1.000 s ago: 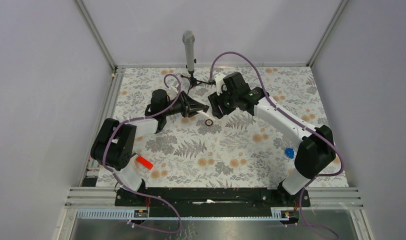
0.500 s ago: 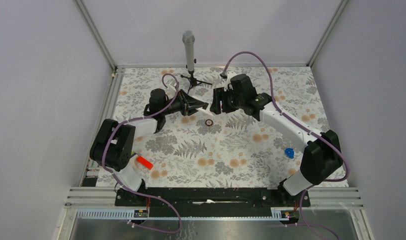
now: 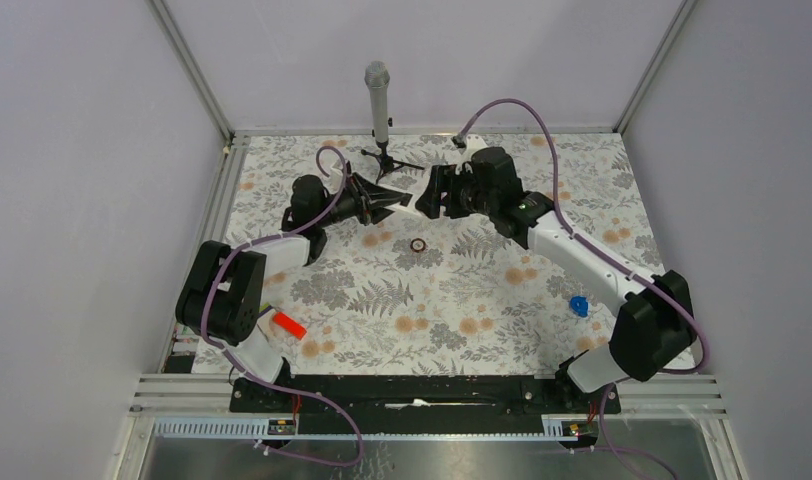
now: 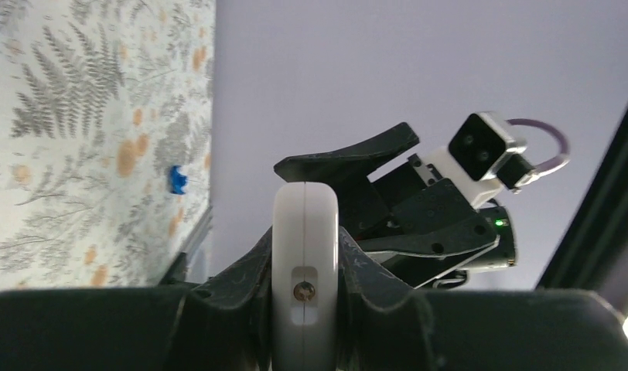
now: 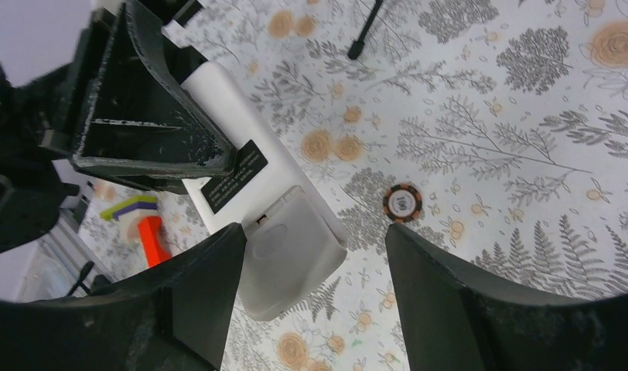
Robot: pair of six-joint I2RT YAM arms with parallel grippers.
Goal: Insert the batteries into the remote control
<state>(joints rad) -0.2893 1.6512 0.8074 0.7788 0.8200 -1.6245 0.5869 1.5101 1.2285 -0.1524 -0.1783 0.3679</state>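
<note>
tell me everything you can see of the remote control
The remote control is a small flat handset, seemingly glossy white plastic with rounded edges; only its white back and sides show. The back carries a black label and, at the free end, a squarish dimpled panel, probably the battery cover. A small screw sits in one narrow edge. The left pincer is shut on it, holding it off the table. The open right pincer frames its free end; contact unclear.

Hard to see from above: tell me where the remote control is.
Top view, far middle: the remote control sits clamped in the left gripper, near the microphone stand, facing the open right gripper.
</note>
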